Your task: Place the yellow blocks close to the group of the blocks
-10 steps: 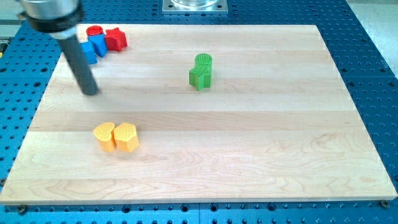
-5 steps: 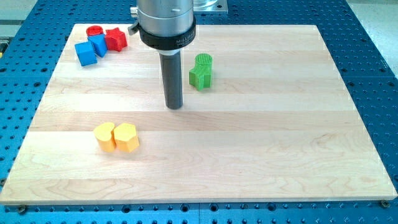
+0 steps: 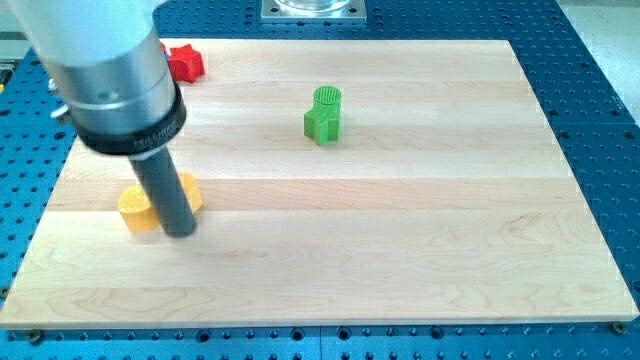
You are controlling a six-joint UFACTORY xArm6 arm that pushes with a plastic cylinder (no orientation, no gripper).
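Two yellow blocks sit side by side at the board's lower left. The left one (image 3: 136, 209) is rounded; the right one (image 3: 191, 191) is mostly hidden behind my rod. My tip (image 3: 180, 233) rests on the board just below and right of them, touching or nearly touching the right one. A red star block (image 3: 184, 63) shows at the top left; the other blocks of that group are hidden behind the arm. Two green blocks (image 3: 323, 113) stand together at the upper middle.
The wooden board (image 3: 400, 230) lies on a blue perforated table (image 3: 600, 100). A metal mount (image 3: 312, 9) shows at the view's top edge.
My rod has swung from the board's middle to the lower left, by the yellow blocks. The yellow blocks have shifted left and slightly up. The arm now hides the blue blocks and the red round block.
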